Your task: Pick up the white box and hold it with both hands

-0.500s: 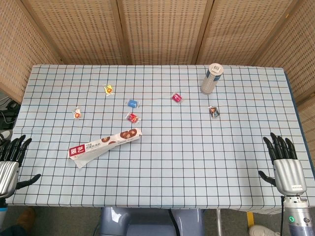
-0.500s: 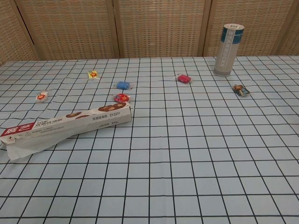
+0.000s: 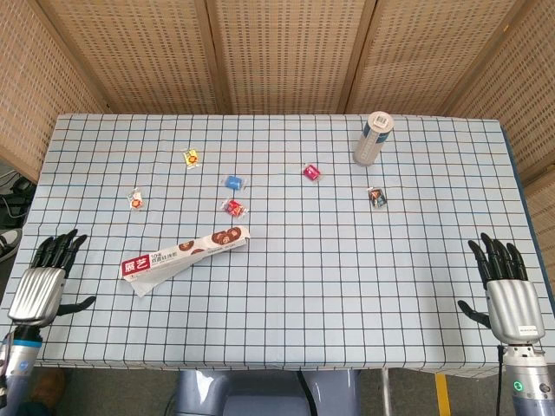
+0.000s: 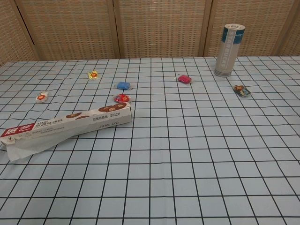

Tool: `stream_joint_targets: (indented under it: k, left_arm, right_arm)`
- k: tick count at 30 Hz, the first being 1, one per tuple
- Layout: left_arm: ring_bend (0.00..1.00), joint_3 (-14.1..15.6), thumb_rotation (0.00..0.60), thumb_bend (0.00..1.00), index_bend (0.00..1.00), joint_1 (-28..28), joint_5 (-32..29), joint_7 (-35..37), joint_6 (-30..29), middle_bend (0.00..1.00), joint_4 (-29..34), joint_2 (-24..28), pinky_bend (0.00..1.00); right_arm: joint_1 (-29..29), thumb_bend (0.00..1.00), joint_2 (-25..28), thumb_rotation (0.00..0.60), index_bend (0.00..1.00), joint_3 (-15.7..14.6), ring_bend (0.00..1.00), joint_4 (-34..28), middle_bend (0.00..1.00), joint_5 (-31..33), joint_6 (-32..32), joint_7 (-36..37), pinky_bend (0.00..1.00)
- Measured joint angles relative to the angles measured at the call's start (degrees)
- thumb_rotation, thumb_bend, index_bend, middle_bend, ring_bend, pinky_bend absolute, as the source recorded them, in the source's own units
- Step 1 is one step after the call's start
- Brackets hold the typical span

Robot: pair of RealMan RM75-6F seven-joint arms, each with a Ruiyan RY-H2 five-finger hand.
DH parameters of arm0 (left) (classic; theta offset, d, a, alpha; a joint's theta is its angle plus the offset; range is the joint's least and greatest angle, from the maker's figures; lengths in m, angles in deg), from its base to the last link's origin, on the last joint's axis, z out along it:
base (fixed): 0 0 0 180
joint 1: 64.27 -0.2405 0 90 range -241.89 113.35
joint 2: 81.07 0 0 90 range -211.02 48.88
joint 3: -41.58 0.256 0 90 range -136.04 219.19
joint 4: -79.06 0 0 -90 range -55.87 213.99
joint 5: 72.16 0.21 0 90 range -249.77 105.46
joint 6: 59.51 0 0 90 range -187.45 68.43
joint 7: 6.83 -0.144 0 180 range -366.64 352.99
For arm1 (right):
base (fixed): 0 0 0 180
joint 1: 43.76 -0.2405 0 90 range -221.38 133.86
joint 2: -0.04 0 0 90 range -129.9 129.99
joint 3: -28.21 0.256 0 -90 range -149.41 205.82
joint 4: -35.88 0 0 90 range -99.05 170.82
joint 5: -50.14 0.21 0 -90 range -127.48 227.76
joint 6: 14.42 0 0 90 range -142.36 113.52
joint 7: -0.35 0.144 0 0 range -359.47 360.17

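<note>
Robot hand left point(image 3: 42, 286) and right point(image 3: 507, 290) are wide, empty; white box point(image 3: 184, 252) looks light, crushable, so I would grip its ends.

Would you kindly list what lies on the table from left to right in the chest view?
White box → orange candy → yellow candy → blue candy → pink candy → grey canister → dark candy. The red candy is just behind the box's right end, so I leave it out.
</note>
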Motion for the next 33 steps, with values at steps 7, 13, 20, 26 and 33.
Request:
stream_joint_targets:
  k: [7, 13, 20, 26, 33]
  left_arm:
    - [0.00, -2.25, 0.600, 0.00, 0.00, 7.26, -7.59, -5.59, 11.84, 0.00, -3.02, -7.31, 0.03]
    - [0.13, -3.84, 0.600, 0.13, 0.12, 10.97, -11.82, -8.79, 14.78, 0.03, -7.55, -13.18, 0.20]
    - [0.18, -4.63, 0.600, 0.13, 0.16, 13.21, -16.37, -12.96, 16.93, 0.07, -9.96, -15.99, 0.27]
    - [0.26, -4.67, 0.600, 0.29, 0.25, 14.85, -19.87, -15.22, 18.70, 0.14, -12.34, -18.37, 0.41]
    - [0.41, -4.56, 0.600, 0.39, 0.47, 15.39, -19.69, -14.57, 17.85, 0.34, -14.80, -19.75, 0.58]
  right_arm:
    - [-0.19, 0.00, -0.11, 0.600, 0.00, 0.34, 0.00, 0.37, 0.00, 1.25, -0.85, -0.04, 0.00]
    - [-0.37, 0.00, -0.12, 0.600, 0.00, 0.62, 0.00, 0.67, 0.00, 2.14, -1.52, 0.26, 0.00]
    - [-0.40, 0.00, -0.15, 0.600, 0.00, 0.57, 0.00, 0.83, 0.00, 2.25, -1.68, 0.28, 0.00]
    - [-0.35, 0.00, -0.15, 0.600, 0.00, 0.48, 0.00, 0.79, 0.00, 2.22, -1.66, 0.38, 0.00]
    - [-0.34, 0.00, -0.01, 0.600, 0.00, 0.59, 0.00, 0.82, 0.00, 2.58, -1.86, 0.88, 0.00]
